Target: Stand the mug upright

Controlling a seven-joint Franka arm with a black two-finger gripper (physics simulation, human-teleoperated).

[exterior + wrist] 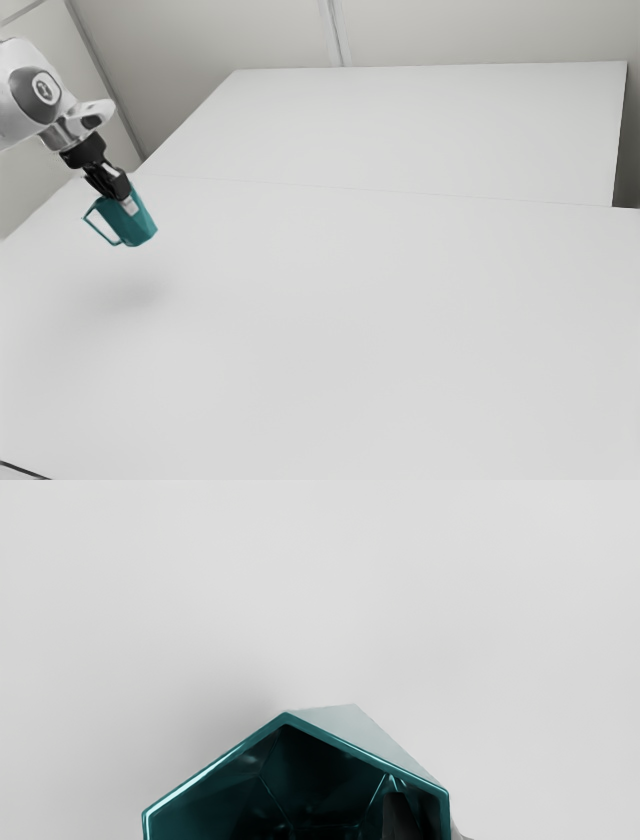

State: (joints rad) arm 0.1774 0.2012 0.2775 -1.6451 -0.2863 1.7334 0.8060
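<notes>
Exterior view: the gripper (127, 200) holds the teal mug (140, 228) tilted above the white table (400, 310), jaws pinching its wall. In the wrist view, the bottom edge cuts off mug and fingers (398, 817); the mug's dark inside is hard to make out.

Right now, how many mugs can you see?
1. The blue-green mug is tilted, held up above the white table in my hand.

Pale walls (200, 50) behind white table (380, 320)
</notes>
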